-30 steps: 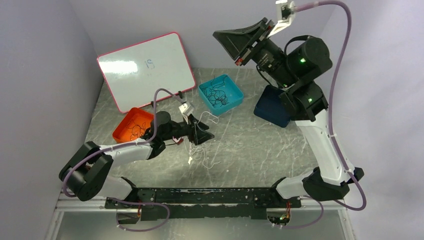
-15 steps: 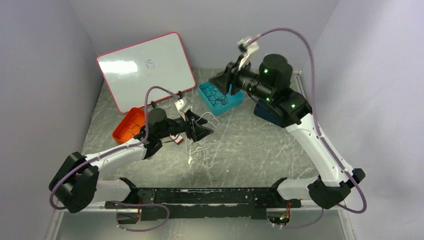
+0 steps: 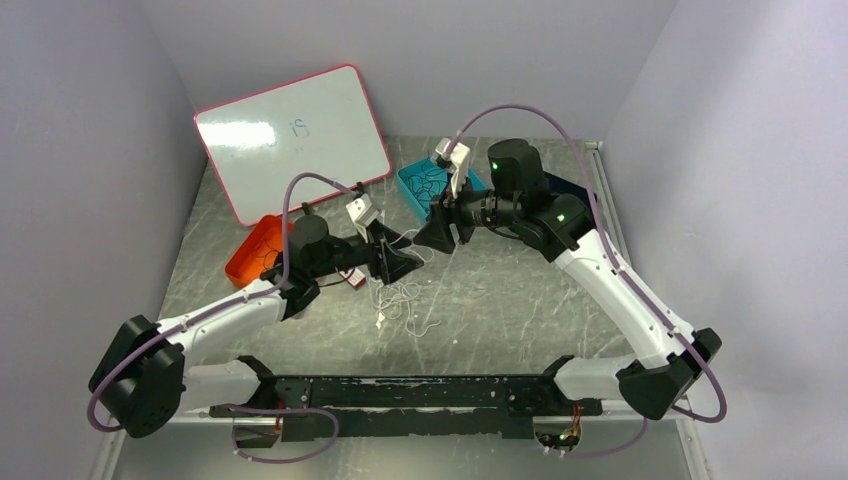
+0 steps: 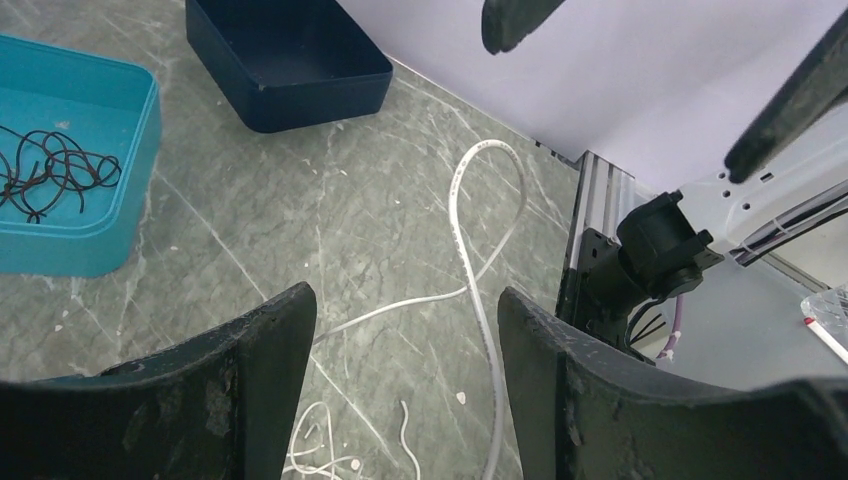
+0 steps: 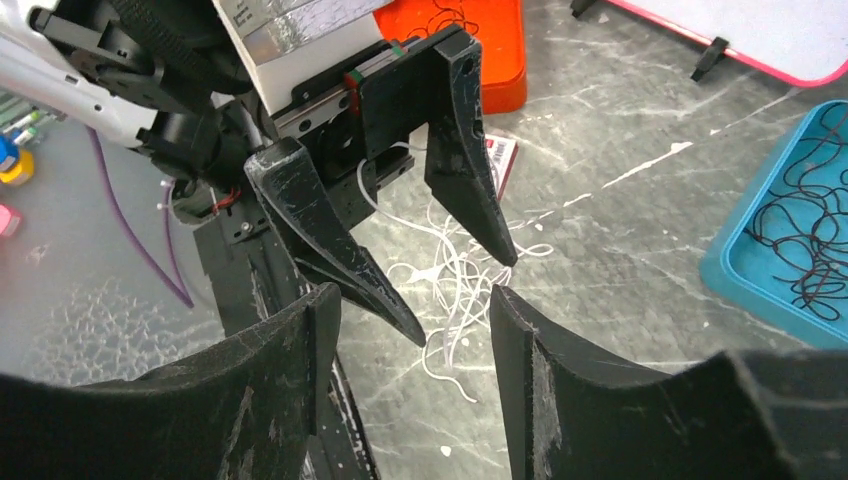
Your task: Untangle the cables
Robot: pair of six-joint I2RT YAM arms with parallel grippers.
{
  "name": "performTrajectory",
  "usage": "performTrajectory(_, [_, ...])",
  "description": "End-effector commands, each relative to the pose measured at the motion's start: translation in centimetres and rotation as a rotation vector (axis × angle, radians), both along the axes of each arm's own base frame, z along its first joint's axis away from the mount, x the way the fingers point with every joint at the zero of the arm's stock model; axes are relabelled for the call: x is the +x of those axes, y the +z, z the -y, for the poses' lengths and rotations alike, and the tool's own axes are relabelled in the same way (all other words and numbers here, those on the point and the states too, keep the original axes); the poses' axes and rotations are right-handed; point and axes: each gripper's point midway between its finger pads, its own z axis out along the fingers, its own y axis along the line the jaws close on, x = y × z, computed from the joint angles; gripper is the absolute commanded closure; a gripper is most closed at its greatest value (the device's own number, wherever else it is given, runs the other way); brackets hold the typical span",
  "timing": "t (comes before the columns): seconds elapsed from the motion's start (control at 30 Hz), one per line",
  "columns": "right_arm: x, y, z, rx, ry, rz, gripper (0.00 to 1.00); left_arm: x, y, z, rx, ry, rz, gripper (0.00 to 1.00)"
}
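A loose tangle of white cables lies on the marbled table, under both grippers. My left gripper hovers above it, jaws open. In the left wrist view, one white cable loop runs between the fingers of the left gripper, close to the right finger, unpinched. My right gripper faces the left one tip to tip, jaws open and empty. In the right wrist view, the right gripper points at the white cables and the left fingers. Black cables lie in the teal tray.
An orange tray holding dark cables sits left of the left gripper. A navy tray stands behind the right arm at the back right. A whiteboard leans at the back left. The arms' mounting rail runs along the near edge.
My right arm has swung down from high at the back to meet the left gripper, and its jaws have opened. The left arm shifted slightly, jaws unchanged.
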Motion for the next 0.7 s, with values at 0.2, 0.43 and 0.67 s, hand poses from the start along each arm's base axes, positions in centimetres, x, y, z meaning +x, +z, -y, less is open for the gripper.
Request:
performTrajectory(0.2, [0.9,-3.9,0.4,-0.089,-0.023,-0.037,0.41,0.0,2.6,0.1,-0.029,-0.003,0.065,0.93])
performTrajectory(0.43, [1.7,-4.6,-1.4,-0.036,0.000,-0.060,0.45,-0.2,2.6,0.2,-0.031,-0.012,0.064,0.93])
performTrajectory(0.67, [3.0,-4.7,-1.4,-0.040,-0.065,-0.049,0.95,-0.1,3.4,-0.1,-0.041,0.004,0.075,0.85])
